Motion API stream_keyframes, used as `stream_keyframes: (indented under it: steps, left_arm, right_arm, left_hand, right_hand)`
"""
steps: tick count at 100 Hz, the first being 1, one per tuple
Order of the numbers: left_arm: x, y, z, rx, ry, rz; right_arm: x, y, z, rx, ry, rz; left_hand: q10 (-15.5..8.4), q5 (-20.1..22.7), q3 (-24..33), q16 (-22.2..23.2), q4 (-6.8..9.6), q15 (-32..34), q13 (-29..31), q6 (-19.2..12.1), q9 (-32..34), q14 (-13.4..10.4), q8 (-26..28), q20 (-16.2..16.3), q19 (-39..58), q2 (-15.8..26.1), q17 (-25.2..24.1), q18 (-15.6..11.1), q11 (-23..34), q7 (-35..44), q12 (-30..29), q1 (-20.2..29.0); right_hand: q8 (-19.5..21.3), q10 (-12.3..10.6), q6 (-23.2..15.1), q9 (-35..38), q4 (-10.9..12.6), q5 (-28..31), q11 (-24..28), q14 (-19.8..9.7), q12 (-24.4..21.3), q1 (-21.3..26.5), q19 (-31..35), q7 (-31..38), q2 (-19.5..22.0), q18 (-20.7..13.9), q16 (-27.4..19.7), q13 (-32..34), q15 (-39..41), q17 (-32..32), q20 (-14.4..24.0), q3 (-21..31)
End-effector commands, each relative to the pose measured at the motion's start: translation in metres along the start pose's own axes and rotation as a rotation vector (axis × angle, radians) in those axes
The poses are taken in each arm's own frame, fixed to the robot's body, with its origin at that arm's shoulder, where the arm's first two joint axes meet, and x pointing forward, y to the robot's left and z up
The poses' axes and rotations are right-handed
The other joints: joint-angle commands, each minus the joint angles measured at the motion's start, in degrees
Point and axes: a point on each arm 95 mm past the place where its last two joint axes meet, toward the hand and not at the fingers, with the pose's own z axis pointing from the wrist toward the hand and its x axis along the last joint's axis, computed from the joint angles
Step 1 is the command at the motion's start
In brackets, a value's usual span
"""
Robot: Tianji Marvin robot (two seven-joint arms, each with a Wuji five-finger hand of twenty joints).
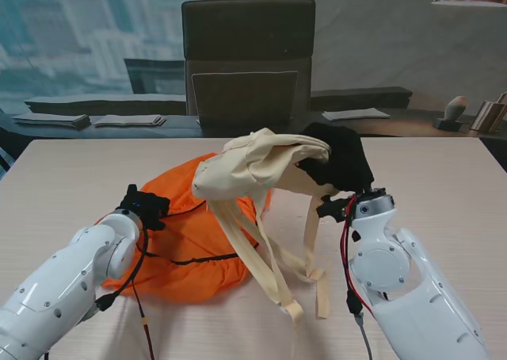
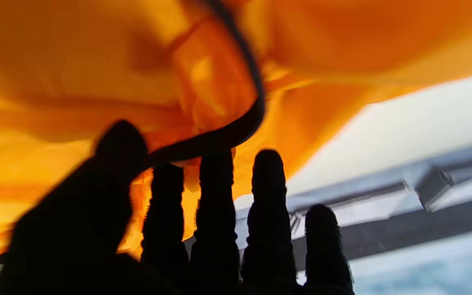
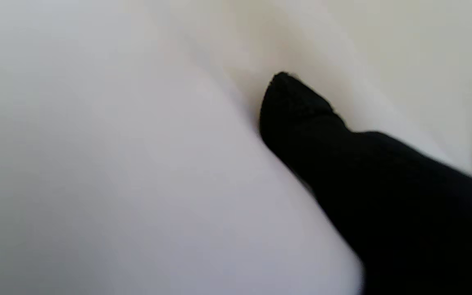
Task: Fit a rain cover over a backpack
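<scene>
The orange rain cover (image 1: 190,253) lies crumpled on the table left of centre, its black elastic hem showing. My left hand (image 1: 144,205) sits at the cover's left edge. In the left wrist view its fingers (image 2: 215,213) are stretched out and apart against the orange cover (image 2: 76,82), and the hem (image 2: 236,131) crosses by the thumb. My right hand (image 1: 342,158) is shut on the cream backpack (image 1: 253,166) and holds it lifted over the cover's right side, straps (image 1: 277,273) dangling to the table. The right wrist view shows one black finger (image 3: 301,119) pressed into cream fabric (image 3: 117,143).
A dark office chair (image 1: 248,59) stands behind the table's far edge. Beyond it a low desk carries papers (image 1: 127,120) and small objects (image 1: 453,112). Bare table top (image 1: 444,185) lies to the right of my right arm.
</scene>
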Motion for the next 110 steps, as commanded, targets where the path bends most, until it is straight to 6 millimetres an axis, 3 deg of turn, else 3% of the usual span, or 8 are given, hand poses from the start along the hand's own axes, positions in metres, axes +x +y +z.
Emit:
stream_keyframes:
  steps: [1,18,38,69,74,82,91,110]
  left_arm:
    - [0.012,-0.001,0.004,0.022,0.023,-0.033]
    - [0.035,-0.011,0.002,0.029,0.125,-0.296]
    - [0.044,-0.040,-0.022,0.099,0.212,-0.462]
    - [0.024,-0.053,-0.044,0.156,0.156,-0.493]
    - [0.021,-0.050,-0.045,0.169,0.139,-0.449]
    - [0.019,-0.043,-0.044,0.142,0.142,-0.351]
    - [0.017,-0.034,-0.042,0.061,0.176,-0.199]
    - [0.020,-0.020,-0.023,-0.001,0.186,-0.063]
  right_arm:
    - [0.002,-0.010,-0.001,0.032,-0.002,0.007]
    - [-0.006,-0.024,-0.009,0.046,-0.042,0.026]
    - [-0.016,-0.028,-0.019,0.055,-0.059,0.018]
    - [-0.018,-0.030,-0.030,0.090,-0.059,0.035]
    - [-0.018,-0.032,-0.031,0.089,-0.058,0.035]
    - [-0.018,-0.033,-0.031,0.077,-0.059,0.038]
    - [-0.019,-0.034,-0.031,0.077,-0.062,0.040]
    - [-0.021,-0.032,-0.033,0.064,-0.060,0.040]
  left_hand:
    - [-1.68,2.72,-2.53,2.15,-2.75,3.95,3.62,-4.41,6.10,1.64,2.57,2.43,5.06,0.19,1.29,1.18,0.51,6.63,7.72,6.15]
    - [-0.64,4.18,-5.74,4.12,-3.72,6.70,4.18,-6.86,7.49,3.34,11.92,4.45,8.79,3.83,4.06,1.11,1.07,10.93,13.49,10.85]
    - [1.12,-0.92,-10.55,10.84,-4.27,11.17,5.27,-1.14,5.78,6.31,16.98,5.07,9.88,7.67,7.98,2.82,1.32,13.74,21.18,17.19]
    - [5.93,-0.73,-19.61,17.40,-1.64,13.48,7.06,8.97,1.85,9.03,6.75,3.26,6.69,11.89,13.76,9.78,2.53,6.45,26.54,26.86]
    - [5.84,1.42,-18.74,14.66,-1.25,11.21,6.60,9.29,1.14,8.08,-1.34,3.29,7.38,9.16,14.93,6.30,2.04,1.61,21.47,21.43]
    - [5.55,-3.85,-8.32,10.95,-2.39,4.37,-10.30,8.41,-19.46,6.93,-4.19,4.93,9.24,7.55,4.34,-0.17,-3.76,-11.91,-2.79,-9.84]
    - [3.05,-14.46,-28.77,-1.51,-1.29,-9.73,-26.44,8.91,-35.37,2.22,-9.77,4.87,6.75,9.08,-3.08,-3.45,-14.52,-22.78,-17.60,-10.46]
    - [2.73,-19.00,-30.33,-11.57,-2.19,-28.81,-32.72,8.19,-40.59,-2.53,-16.33,-0.29,-18.59,4.67,-4.52,-1.72,-30.46,-32.64,-25.85,-12.39]
  right_hand:
    - [3.73,2.22,-7.01,0.71,0.70,2.25,1.24,-1.50,0.80,3.65,0.94,5.38,6.84,-0.73,1.24,1.98,2.33,-0.09,1.03,5.47]
    - [3.85,2.50,-6.82,0.51,0.73,2.29,1.20,-1.19,0.67,3.91,0.54,5.45,6.70,-0.79,1.19,1.68,2.09,-0.45,1.00,5.45]
    - [3.89,2.46,-7.01,0.55,0.74,2.29,1.40,-1.26,0.61,3.88,0.40,5.46,6.69,-0.64,1.26,1.72,2.22,-0.58,1.10,5.53]
    - [3.94,2.42,-7.31,0.53,0.70,2.39,1.61,-1.43,0.50,3.83,0.39,5.57,6.61,-0.46,1.33,1.82,2.37,-0.40,1.39,5.73]
    - [3.94,2.43,-7.32,0.51,0.69,2.39,1.60,-1.33,0.47,3.90,0.38,5.57,6.55,-0.46,1.32,1.76,2.33,-0.39,1.42,5.72]
    - [3.93,2.46,-7.09,0.53,0.70,2.40,1.62,-1.19,0.45,3.93,0.36,5.60,6.53,-0.46,1.32,1.78,2.31,-0.39,1.47,5.79]
    - [3.91,2.47,-7.06,0.53,0.67,2.42,1.64,-1.17,0.44,3.86,0.34,5.63,6.52,-0.46,1.33,1.75,2.31,-0.39,1.52,5.82]
    - [3.90,2.45,-7.17,0.53,0.63,2.40,1.78,-1.32,0.47,3.78,0.32,5.65,6.51,-0.39,1.41,1.77,2.48,-0.29,1.65,5.92]
